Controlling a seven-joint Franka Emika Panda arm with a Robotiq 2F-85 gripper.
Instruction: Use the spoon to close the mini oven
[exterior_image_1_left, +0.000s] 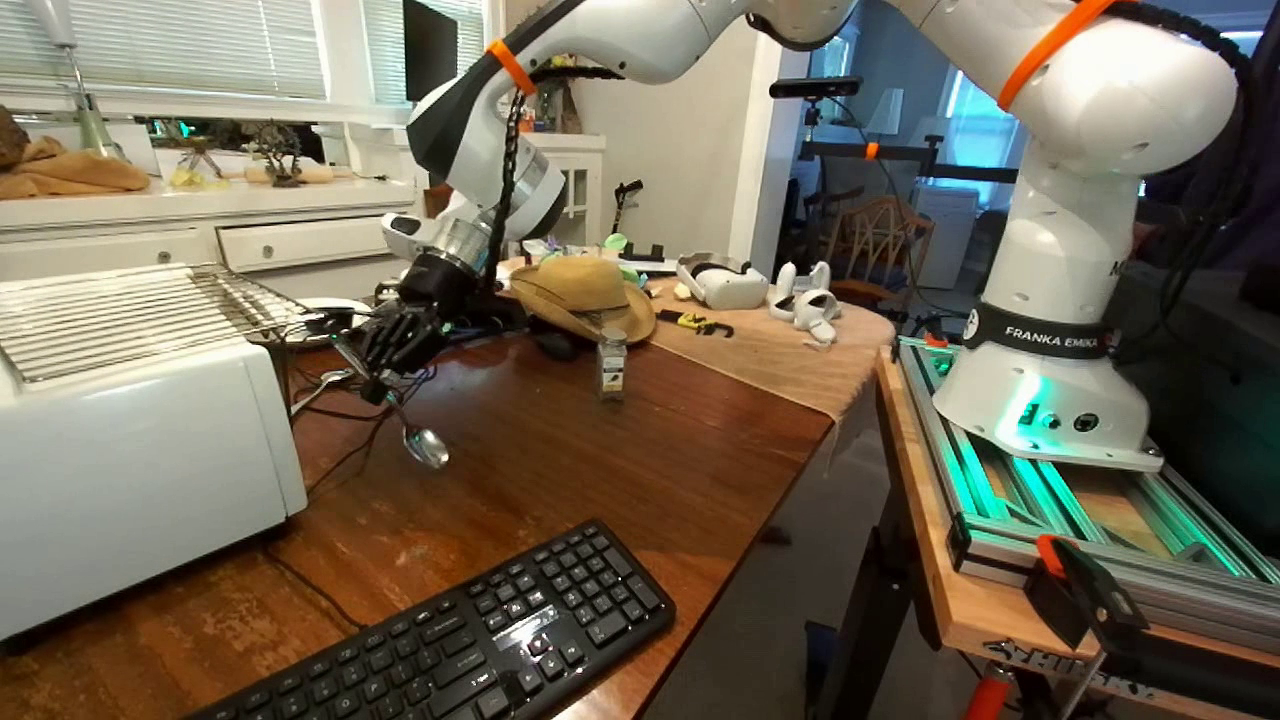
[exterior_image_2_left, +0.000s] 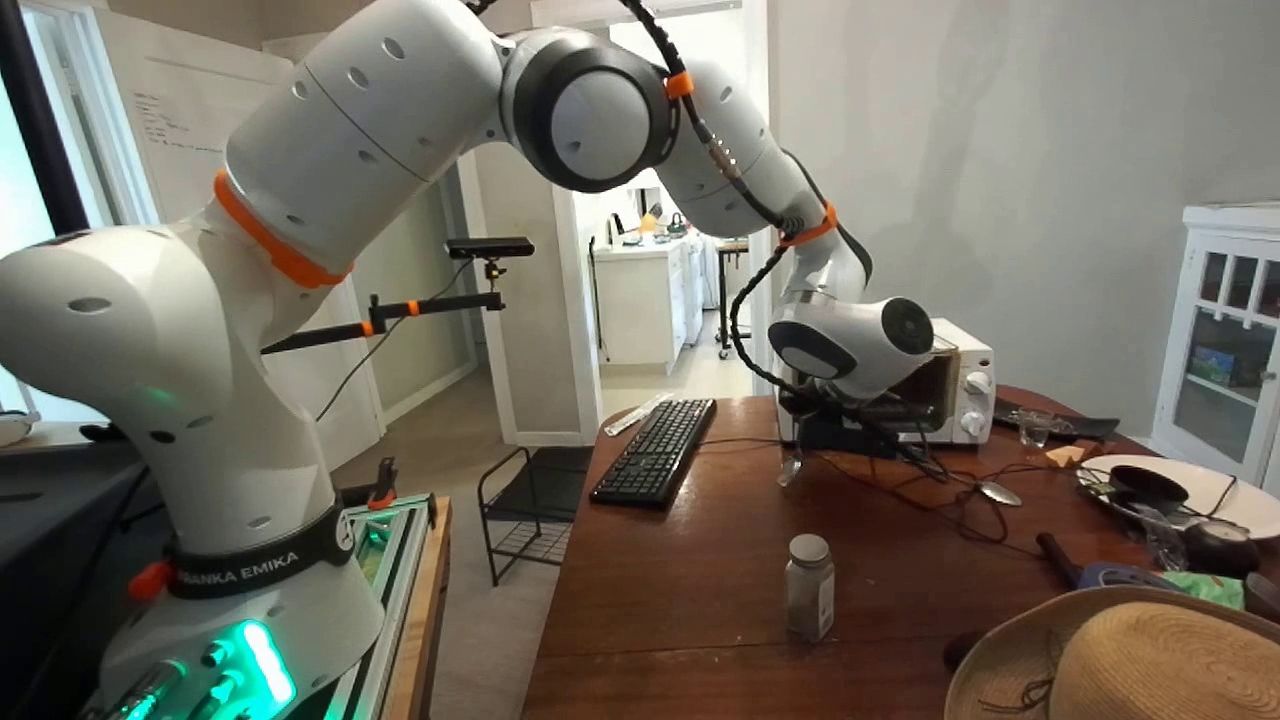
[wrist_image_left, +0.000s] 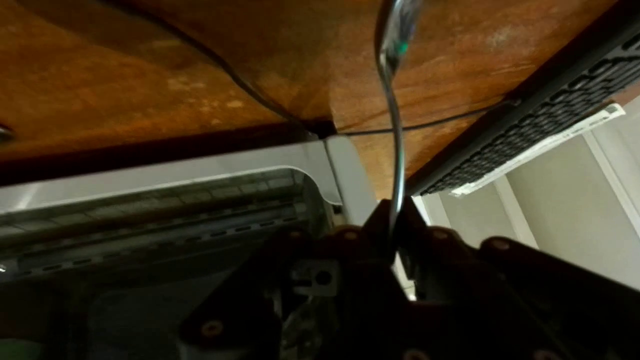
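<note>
While the jaws pinch the spoon (exterior_image_1_left: 426, 447) by its handle, it tilts bowl-down near the white mini oven (exterior_image_1_left: 140, 470). On the table (exterior_image_1_left: 560, 470): black keyboard (exterior_image_1_left: 470, 640); lidded spice jar (exterior_image_1_left: 612, 370), upright, straw hat (exterior_image_1_left: 575, 290) behind it in an exterior view. Spoon touching table? Cannot tell.

The black band (exterior_image_1_left: 1050, 335) reads "FRANKA EMIKA"; the wooden bench (exterior_image_1_left: 932, 545), "HUSKY".

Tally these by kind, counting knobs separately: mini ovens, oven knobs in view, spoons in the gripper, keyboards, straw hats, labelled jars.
Mini oven: 1
Oven knobs in view, upper knob and lower knob: 2
Spoon in the gripper: 1
Keyboard: 1
Straw hat: 1
Labelled jar: 1
Total: 7
</note>
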